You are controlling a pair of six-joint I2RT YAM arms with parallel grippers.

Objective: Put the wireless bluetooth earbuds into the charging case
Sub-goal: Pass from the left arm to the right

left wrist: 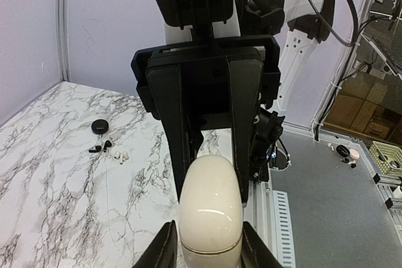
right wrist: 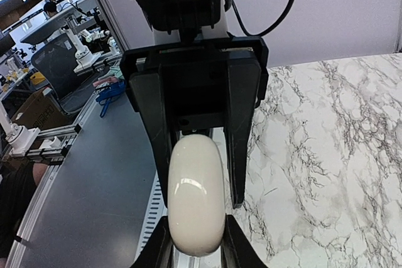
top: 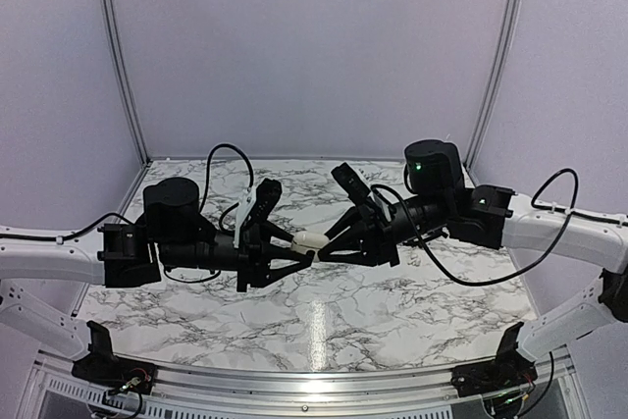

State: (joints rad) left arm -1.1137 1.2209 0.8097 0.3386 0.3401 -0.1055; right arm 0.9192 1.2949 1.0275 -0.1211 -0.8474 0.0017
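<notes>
Marble table [top: 392,301], glossy oval charging case [top: 309,240]

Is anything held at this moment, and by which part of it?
The charging case, in mid-air: the right gripper clamps one end in its jaws; the left gripper flanks the other end, grip unclear.

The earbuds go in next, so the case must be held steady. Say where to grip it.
Grip the case on its lower half, pinching its two rounded sides, coming end-on along its length as the right claw sits now. The seam runs lengthwise below the lid, so that likely leaves the lid free.
</notes>
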